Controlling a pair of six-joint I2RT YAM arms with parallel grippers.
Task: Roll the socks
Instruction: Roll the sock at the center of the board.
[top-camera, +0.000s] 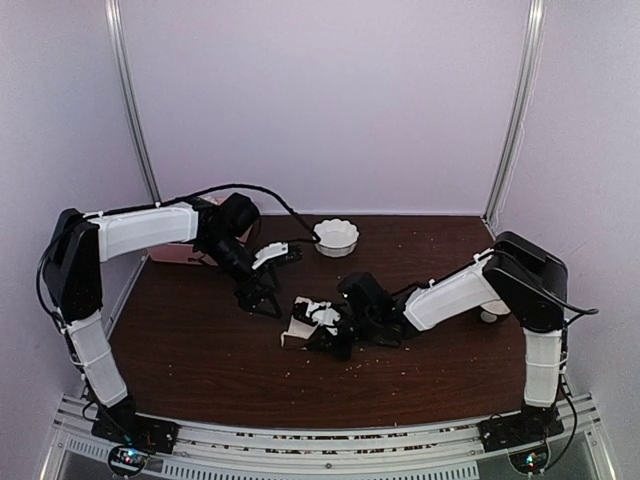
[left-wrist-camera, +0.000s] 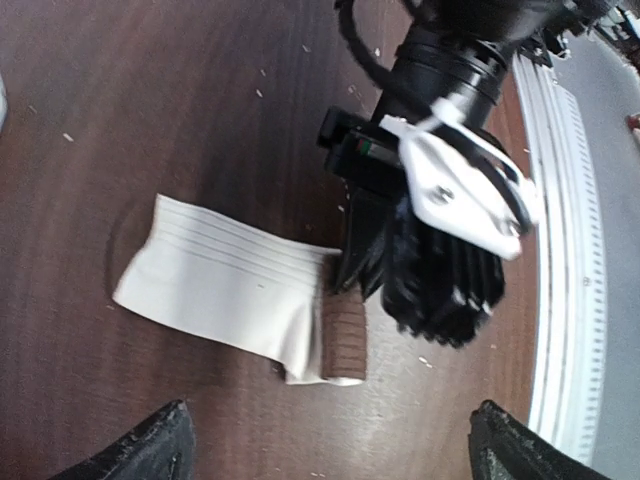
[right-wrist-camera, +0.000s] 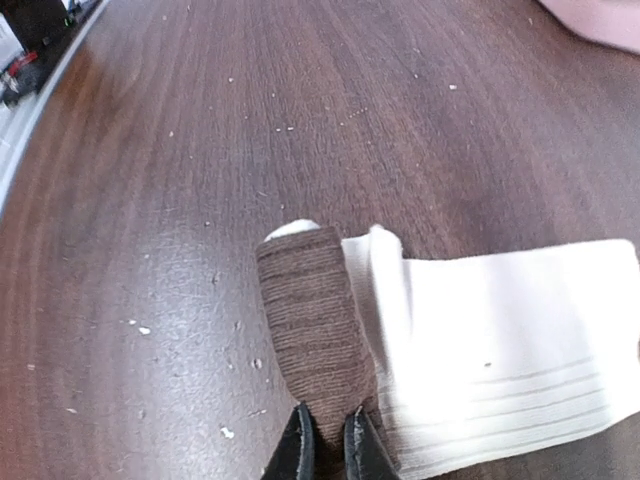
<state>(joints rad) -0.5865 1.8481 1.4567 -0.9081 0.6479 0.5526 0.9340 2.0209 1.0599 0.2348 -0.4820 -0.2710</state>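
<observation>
Nipping the socks (right-wrist-camera: 480, 340) by the brown end is the right pincer (right-wrist-camera: 328, 447); left pincer (left-wrist-camera: 338, 438) gapes nearby.

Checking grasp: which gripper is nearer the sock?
Right. The right gripper pinches the sock at its brown end; the left gripper is open, clear of it.

The table (right-wrist-camera: 200, 150) is seen as dark wood grain with a soft sheen, dusted with pale crumbs (right-wrist-camera: 145, 329); the cream sock (right-wrist-camera: 500, 330) is shown as matt, finely ribbed knit cloth; its brown patch (right-wrist-camera: 315, 320) is coarser-ribbed; the bowl (top-camera: 336, 236) is rendered smooth white.
</observation>
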